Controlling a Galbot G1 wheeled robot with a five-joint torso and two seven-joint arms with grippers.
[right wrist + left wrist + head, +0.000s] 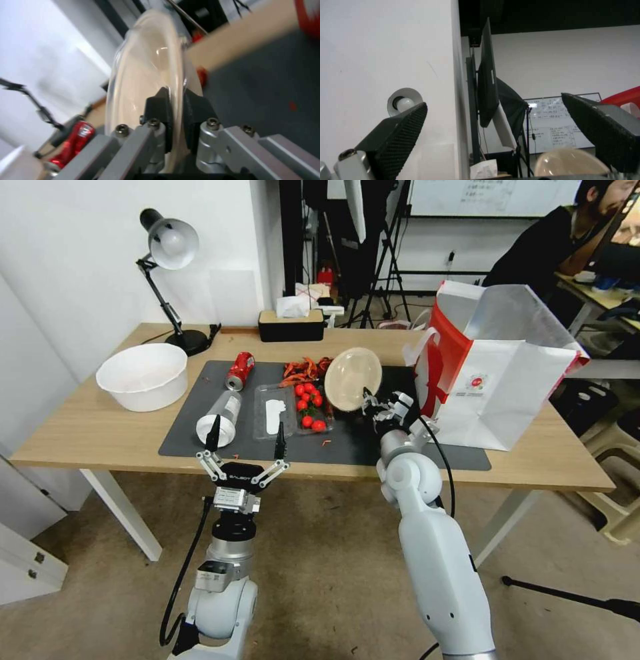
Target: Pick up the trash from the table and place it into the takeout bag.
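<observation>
My right gripper (368,399) is shut on the rim of the beige round bowl (353,378), holding it on edge above the dark mat, just left of the takeout bag (493,373). In the right wrist view both pads (160,107) pinch the bowl's rim (146,70). The bag stands open at the table's right end, white with red sides. My left gripper (247,437) hangs open over the table's front edge, its fingertips near a white-lidded clear container (220,420) lying on its side. A crushed red can (240,371) lies farther back on the mat.
A clear tray of small tomatoes (312,408), a clear lid (273,417) and red scraps (307,369) lie mid-mat. A large white bowl (142,375) sits at the left of the table (80,427), with a desk lamp (170,247) and a tissue box (291,323) at the back.
</observation>
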